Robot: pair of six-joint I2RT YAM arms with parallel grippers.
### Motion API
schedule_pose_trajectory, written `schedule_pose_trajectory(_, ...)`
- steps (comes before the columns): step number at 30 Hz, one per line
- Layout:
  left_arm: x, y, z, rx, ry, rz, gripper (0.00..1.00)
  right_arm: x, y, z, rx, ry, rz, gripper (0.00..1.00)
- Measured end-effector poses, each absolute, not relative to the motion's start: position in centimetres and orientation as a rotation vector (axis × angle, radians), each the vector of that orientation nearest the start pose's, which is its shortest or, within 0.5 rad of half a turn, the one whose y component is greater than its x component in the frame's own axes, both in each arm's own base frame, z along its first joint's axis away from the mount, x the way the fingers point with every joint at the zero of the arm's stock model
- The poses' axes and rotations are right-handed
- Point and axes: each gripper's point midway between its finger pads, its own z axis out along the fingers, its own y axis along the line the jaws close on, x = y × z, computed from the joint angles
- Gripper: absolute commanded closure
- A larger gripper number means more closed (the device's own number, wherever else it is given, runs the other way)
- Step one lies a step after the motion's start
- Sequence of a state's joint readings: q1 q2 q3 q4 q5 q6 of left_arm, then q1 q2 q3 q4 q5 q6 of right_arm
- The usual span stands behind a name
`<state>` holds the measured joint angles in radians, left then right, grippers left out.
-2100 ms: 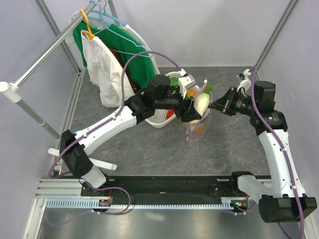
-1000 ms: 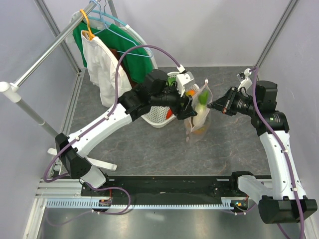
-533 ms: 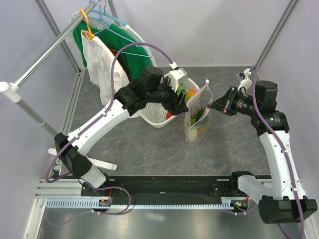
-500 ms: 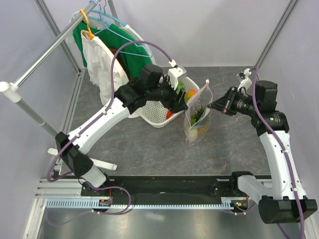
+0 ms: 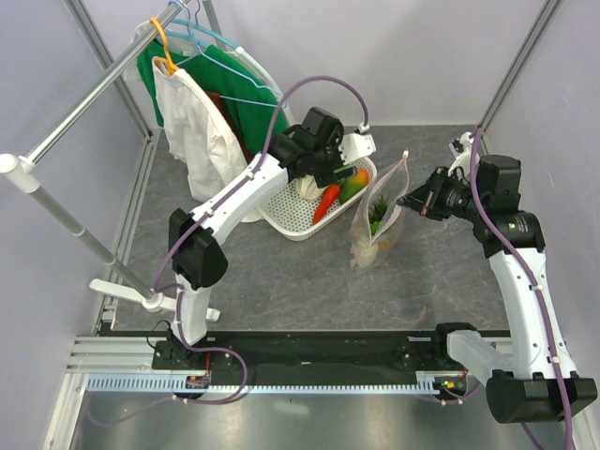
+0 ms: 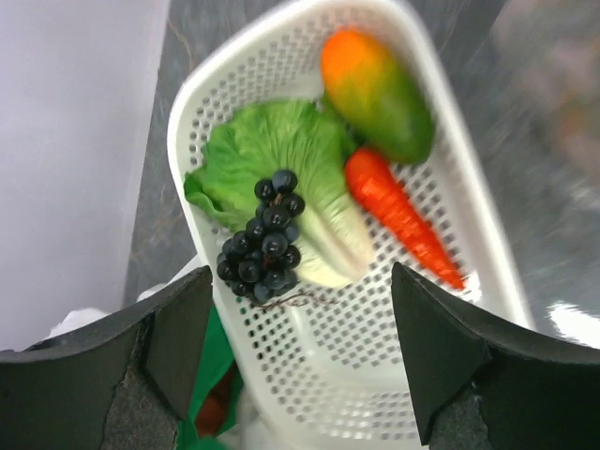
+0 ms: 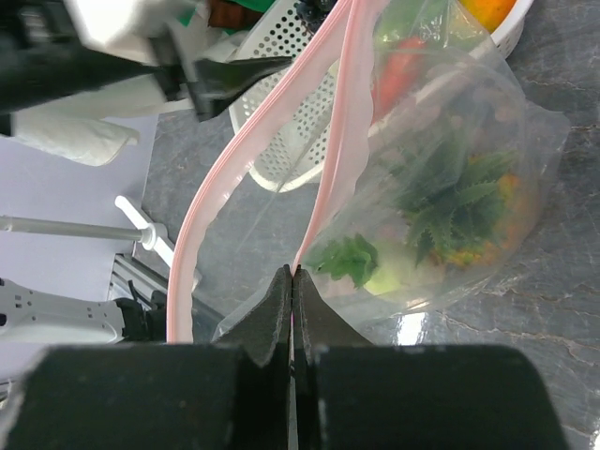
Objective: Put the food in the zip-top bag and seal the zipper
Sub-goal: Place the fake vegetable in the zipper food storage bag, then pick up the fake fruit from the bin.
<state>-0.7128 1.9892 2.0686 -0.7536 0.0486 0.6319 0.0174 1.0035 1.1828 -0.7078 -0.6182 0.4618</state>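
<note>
Basket pick is the step in hand, we judge: the left gripper (image 6: 300, 309) hangs over the white plastic lattice basket (image 6: 174, 141) with jaws wide apart and nothing between them. The dark purple knobbly grape bunch (image 6: 262, 248) sits right below, lying on the ruffled green lettuce leaf (image 6: 281, 150). Beside them lie the ridged red-orange tapered carrot (image 6: 398, 216) and the glossy orange-green oval fruit (image 6: 375, 80). To do it well we would come straight down, straddle the bunch across its narrow width and close gently, since bumpy beads can roll out. The right gripper (image 7: 292, 281) is pinched tight on the narrow pale pink zipper strip (image 7: 248, 141), holding the clear floppy zip-top bag (image 5: 380, 225) upright just beside the basket, mouth gaping. Spiky green leaves (image 7: 450, 202) and something orange already lie inside, and the thin film sags around them.
</note>
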Motion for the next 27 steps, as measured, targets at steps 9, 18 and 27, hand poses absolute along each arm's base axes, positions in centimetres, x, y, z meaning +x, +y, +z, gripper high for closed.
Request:
schedule_pose_trajectory(9, 47.3, -30.3, 15.4, 1.701, 1.772, 0.218, 0.2, 26.6, 11.9, 29.9, 0.086, 2.134, 0.912, 1.0)
schedule_pose_trajectory(18, 50.8, -27.3, 13.9, 1.694, 1.776, 0.322, 0.39, 26.6, 11.9, 29.8, 0.081, 2.139, 0.908, 1.0)
schedule_pose_trajectory(27, 51.2, -28.1, 14.2, 1.708, 1.722, 0.308, 0.47, 26.6, 11.9, 29.7, 0.077, 2.145, 0.905, 1.0)
